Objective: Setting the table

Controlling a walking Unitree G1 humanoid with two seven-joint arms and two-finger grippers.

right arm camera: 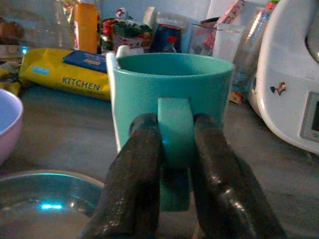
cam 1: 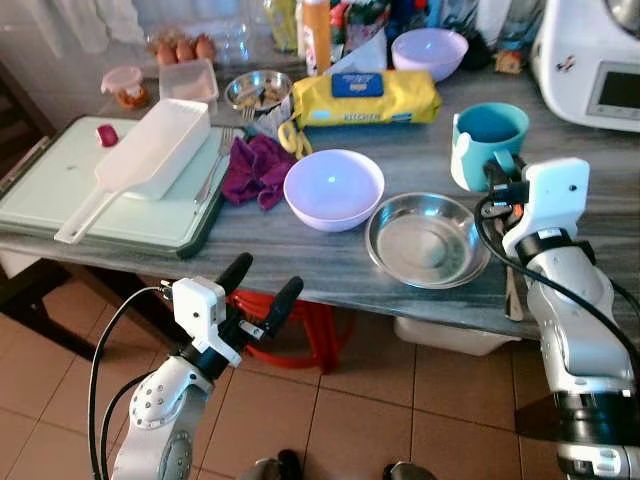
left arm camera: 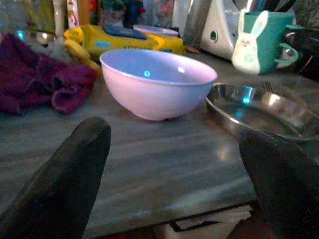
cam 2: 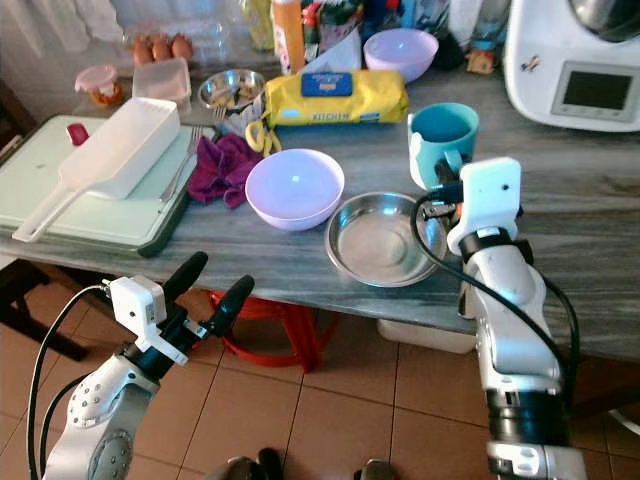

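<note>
My left tool [cam 1: 260, 283] hangs just above worktop [cam 1: 300, 260] level, fingers apart, before the lilac bowl [cam 1: 333, 187]. A steel dish [cam 1: 425, 240] sits beside it. My right tool [right arm camera: 175, 164] is clamped on the teal mug [right arm camera: 169, 99] handle, mug lifted above the worktop.

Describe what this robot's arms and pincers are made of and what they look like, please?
Each arm is a jointed silver-grey tube with black bands, topped by a white boxy wrist block. Black cables loop outside both arms. The left gripper and the right gripper each have two long, rounded matte-black fingers.
</note>
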